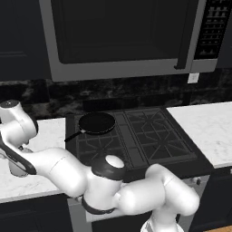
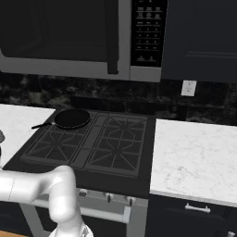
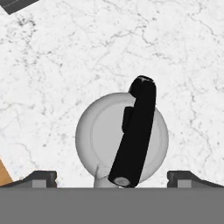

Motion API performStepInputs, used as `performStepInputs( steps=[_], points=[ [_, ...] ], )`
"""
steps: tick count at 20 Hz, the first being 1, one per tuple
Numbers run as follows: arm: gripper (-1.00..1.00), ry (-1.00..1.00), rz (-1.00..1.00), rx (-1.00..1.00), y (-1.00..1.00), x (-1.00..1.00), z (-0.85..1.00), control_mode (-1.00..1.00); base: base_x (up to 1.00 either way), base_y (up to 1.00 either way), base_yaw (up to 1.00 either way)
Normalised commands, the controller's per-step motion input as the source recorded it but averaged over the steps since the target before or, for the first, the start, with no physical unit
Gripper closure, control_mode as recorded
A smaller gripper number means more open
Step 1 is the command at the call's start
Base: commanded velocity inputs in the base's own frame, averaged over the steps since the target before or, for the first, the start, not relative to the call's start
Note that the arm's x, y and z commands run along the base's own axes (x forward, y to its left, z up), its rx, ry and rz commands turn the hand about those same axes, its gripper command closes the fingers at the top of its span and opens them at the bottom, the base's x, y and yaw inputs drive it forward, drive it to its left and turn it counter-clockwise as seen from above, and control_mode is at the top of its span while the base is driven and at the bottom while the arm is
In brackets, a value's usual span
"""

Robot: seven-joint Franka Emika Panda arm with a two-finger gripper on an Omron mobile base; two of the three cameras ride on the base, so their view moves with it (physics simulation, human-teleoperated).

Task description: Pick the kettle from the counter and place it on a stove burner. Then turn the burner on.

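On counter (image 3: 52, 65): one kettle (image 3: 98, 135), gripper (image 3: 112, 177) spread above it

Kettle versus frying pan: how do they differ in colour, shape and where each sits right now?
The kettle is white and domed with a black handle arching over its top; the frying pan is all black, flat and round with a long straight handle. The kettle sits on the marble counter below the open gripper; the frying pan rests on the stove's rear left burner. Both are round and stand upright.
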Motion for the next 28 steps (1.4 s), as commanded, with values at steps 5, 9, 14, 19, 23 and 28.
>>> performStepInputs(
  steps=[5, 9, 14, 19, 23, 28],
  points=[
    [-1.0, 0.0, 0.0, 0.0, 0.24, 0.3, -0.36, -1.0, 0.0, 0.0, 0.0],
    [-1.0, 0.0, 0.0, 0.0, 0.04, 0.19, -0.35, -1.0, 0.0, 0.0, 0.0],
    [1.0, 0.0, 0.0, -0.02, 0.02, 0.06, -0.07, -1.0, 0.0, 0.0, 0.0],
    [1.0, 0.0, 0.0, 0.0, -0.03, -0.02, -0.01, -1.0, 0.0, 0.0, 0.0],
    [1.0, -0.19, 0.0, -0.05, -0.49, -0.39, -0.03, -1.0, 0.0, 0.0, 0.0],
    [1.0, -0.52, -0.07, -0.05, -0.98, -0.73, 0.15, -1.0, 0.0, 0.0, 0.0]
  ],
)
